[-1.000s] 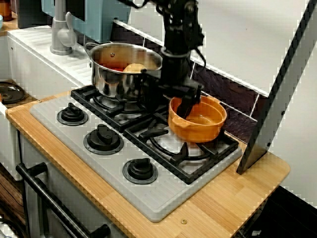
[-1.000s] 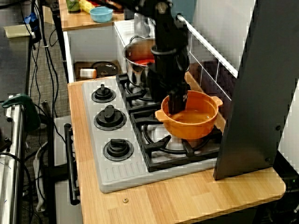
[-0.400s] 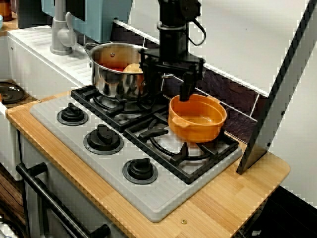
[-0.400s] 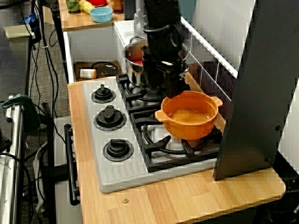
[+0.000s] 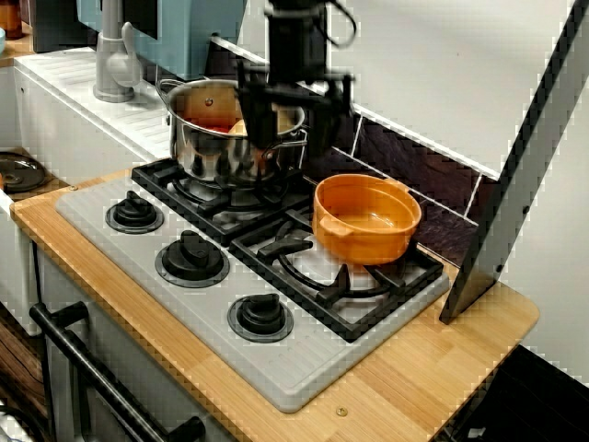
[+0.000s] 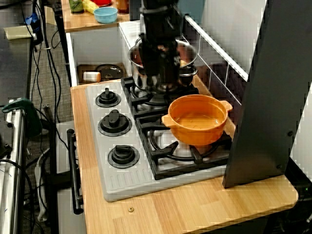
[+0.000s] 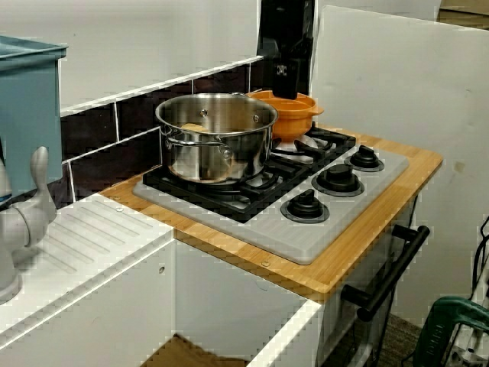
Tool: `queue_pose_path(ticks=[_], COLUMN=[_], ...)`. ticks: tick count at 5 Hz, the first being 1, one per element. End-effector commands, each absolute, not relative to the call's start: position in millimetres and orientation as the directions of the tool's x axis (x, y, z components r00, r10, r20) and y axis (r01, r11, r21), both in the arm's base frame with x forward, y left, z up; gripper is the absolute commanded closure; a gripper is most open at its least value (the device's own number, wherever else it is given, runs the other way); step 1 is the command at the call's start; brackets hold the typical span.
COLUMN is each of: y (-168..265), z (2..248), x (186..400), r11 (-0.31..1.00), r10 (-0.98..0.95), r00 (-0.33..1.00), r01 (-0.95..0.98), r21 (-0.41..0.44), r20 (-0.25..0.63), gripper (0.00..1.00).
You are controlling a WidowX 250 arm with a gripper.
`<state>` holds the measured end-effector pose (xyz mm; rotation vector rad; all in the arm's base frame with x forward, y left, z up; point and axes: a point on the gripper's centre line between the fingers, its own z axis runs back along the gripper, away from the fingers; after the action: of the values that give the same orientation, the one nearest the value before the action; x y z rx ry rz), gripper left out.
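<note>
In the view from the stove's front corner, my gripper [image 5: 287, 124] hangs open just to the right of a steel pot [image 5: 216, 152] on the back left burner, its two black fingers spread wide with nothing between them. The pot holds something red and a pale yellow lump. An orange pot [image 5: 368, 226] sits on the right burner, apart from the gripper, and looks empty. In the high view along the stove the gripper [image 6: 158, 73] is blurred in front of the steel pot [image 6: 187, 53], left of the orange pot [image 6: 200, 122]. From the sink side the arm hides part of the orange pot [image 7: 304, 115] behind the steel pot [image 7: 218, 141].
Three black knobs [image 5: 191, 258] line the grey stove's front on a wooden counter [image 5: 433, 368]. A slanted grey panel [image 5: 515, 175] stands at the right, a tiled wall [image 5: 414, 166] behind. A faucet [image 5: 112, 55] and white sink top lie left. A blue bowl [image 6: 106, 14] sits on a far counter.
The gripper lifted out of the orange pot, its fingers spread apart, and it moved left to hang between the two pots. Both pots stayed in place.
</note>
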<state>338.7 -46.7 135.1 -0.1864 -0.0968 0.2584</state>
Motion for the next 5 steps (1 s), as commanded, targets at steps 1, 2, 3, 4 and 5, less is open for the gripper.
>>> queue_pose_path(ticks=[1, 2, 3, 4, 5], y=[-27.0, -17.7, -9.5, 0.1, 10.4], z=[174.9, 175.0, 173.1, 172.6, 171.1], x=[337.3, 340.2, 343.7, 348.3, 353.5], r11=[0.961, 0.973, 0.980, 0.989, 0.993], r10=[0.222, 0.186, 0.164, 0.127, 0.110], r00=[0.959, 0.965, 0.968, 0.967, 0.968], r01=[-0.185, -0.156, -0.137, -0.107, -0.096], r21=[-0.205, -0.171, -0.142, -0.102, -0.073], r20=[0.174, 0.182, 0.192, 0.220, 0.227], gripper=[0.00, 0.00, 0.00, 0.00, 0.00])
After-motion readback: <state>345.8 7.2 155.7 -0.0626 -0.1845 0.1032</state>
